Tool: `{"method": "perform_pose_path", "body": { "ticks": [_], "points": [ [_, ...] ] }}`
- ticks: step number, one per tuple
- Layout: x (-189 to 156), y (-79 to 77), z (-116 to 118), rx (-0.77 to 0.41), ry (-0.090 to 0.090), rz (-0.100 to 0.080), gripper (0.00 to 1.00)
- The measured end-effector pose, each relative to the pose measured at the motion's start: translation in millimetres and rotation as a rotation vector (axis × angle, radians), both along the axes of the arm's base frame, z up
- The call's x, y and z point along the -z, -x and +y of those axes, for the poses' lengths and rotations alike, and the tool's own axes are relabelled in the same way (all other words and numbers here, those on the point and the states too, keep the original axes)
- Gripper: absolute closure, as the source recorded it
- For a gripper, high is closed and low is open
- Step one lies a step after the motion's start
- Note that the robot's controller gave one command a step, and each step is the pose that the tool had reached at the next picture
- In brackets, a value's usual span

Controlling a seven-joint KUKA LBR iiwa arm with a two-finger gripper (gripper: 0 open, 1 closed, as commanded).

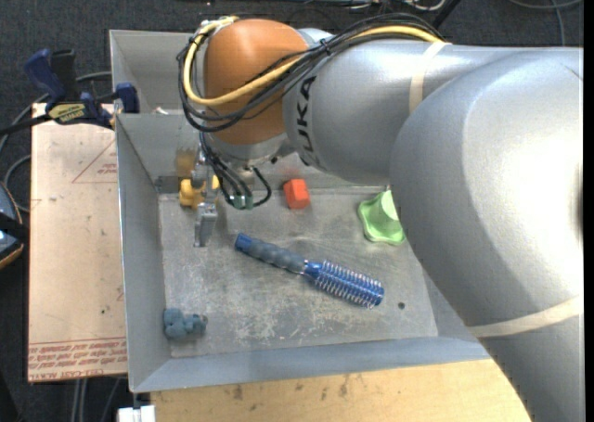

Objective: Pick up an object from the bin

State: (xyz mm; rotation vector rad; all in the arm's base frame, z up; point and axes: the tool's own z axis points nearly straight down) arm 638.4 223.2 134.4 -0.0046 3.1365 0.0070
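My gripper [204, 223] hangs under the orange wrist cover at the back left of the bin, its tip close to the floor. A small yellow thing [189, 191] sits just left of it, near the back left wall; whether the two touch is unclear. A blue hairbrush [306, 268] lies slantwise on the floor to the right of the gripper, with its grey-blue handle end nearest the gripper and its bristle head toward the front right. A small orange-red block [295, 193] rests at the back, right of the gripper.
A pale green translucent thing [380, 219] lies at the right, partly under the arm. A small grey-blue lump [183, 323] sits in the front left corner. The big silver arm covers the bin's right side.
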Motion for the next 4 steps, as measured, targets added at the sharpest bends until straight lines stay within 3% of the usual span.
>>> {"method": "perform_pose_path", "body": {
  "ticks": [1,2,3,4],
  "points": [
    [5,-5.8,-12,-0.023,-0.005,-0.021,0.0],
    [13,-10.3,-96,0.059,0.007,0.0,0.0],
    [58,26.0,-200,0.035,-0.002,-0.002,0.0],
    [56,24.9,-198,0.027,0.001,-0.003,1.0]
  ]
}}
